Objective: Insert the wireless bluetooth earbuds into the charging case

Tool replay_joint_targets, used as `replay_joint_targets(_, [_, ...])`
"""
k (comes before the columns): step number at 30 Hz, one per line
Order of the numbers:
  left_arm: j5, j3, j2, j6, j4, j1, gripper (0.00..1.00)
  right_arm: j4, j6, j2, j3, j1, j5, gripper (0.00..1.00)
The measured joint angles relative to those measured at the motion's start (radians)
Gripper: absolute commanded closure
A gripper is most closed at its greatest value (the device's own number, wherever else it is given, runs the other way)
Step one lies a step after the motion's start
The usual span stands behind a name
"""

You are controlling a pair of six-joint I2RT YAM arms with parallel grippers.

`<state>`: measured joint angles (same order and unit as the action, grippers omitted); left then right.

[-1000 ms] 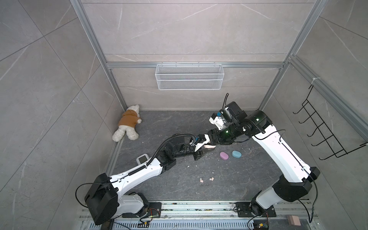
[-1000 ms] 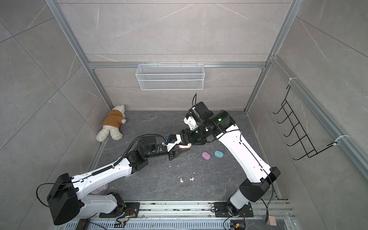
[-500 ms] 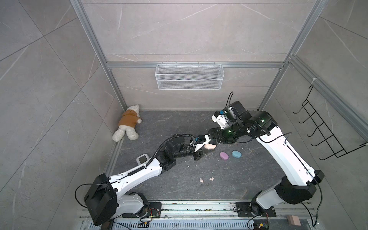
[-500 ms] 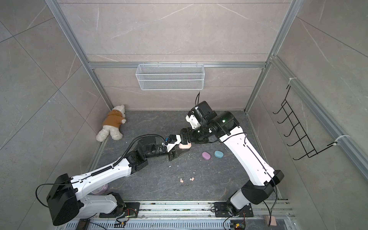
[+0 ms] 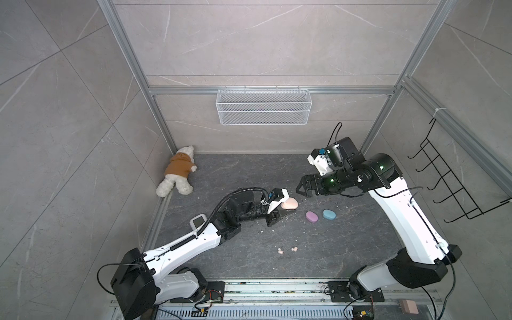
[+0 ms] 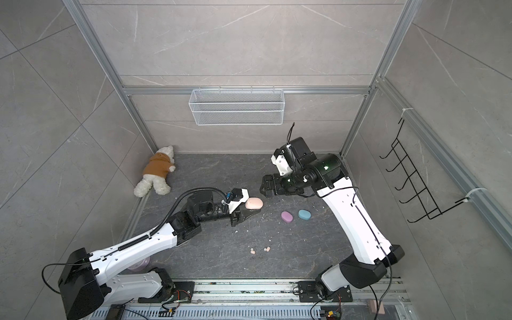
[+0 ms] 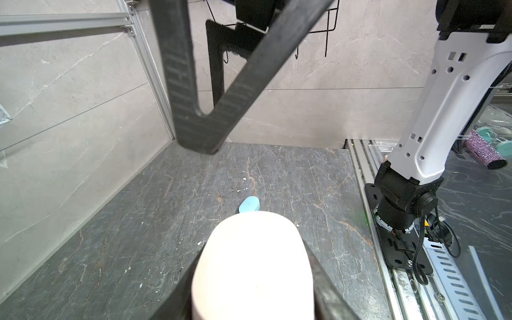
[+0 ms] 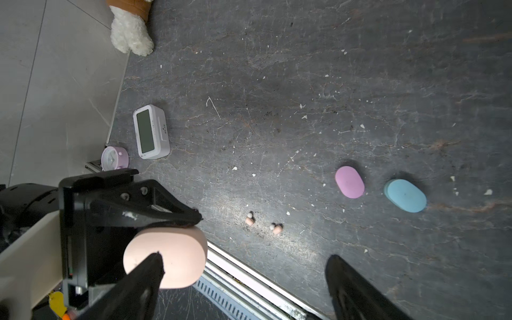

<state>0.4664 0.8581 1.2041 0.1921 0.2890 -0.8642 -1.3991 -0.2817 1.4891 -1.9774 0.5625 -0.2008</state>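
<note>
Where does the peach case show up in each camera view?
In a top view: peach case mid-floor, in the left gripper.
In a top view: peach case, same spot.
Left wrist: peach case fills the foreground.
Right wrist: peach case, close to the lens.
Shared landmark: blue case.

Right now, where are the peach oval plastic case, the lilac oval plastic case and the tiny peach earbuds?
peach oval plastic case (image 5: 290, 204): in a top view, its centre.
lilac oval plastic case (image 5: 311, 216): in a top view, its centre.
tiny peach earbuds (image 8: 250, 221): right wrist view, one bud's body.
</note>
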Motion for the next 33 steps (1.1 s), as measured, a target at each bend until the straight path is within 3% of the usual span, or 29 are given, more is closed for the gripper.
replay_joint_targets(14, [0.121,0.045,-0.009,-0.096,-0.118,0.069,0.81,0.166,0.364,-0.251,0.282,0.100,0.018,0.08])
replay_joint_targets(22, [0.178,0.066,-0.009,-0.103,-0.138,0.073,0.82,0.239,0.448,-0.220,0.318,0.210,0.083,0.09])
replay_joint_targets(33, [0.210,0.077,-0.009,-0.103,-0.162,0.073,0.84,0.280,0.501,-0.197,0.317,0.257,0.161,0.11])
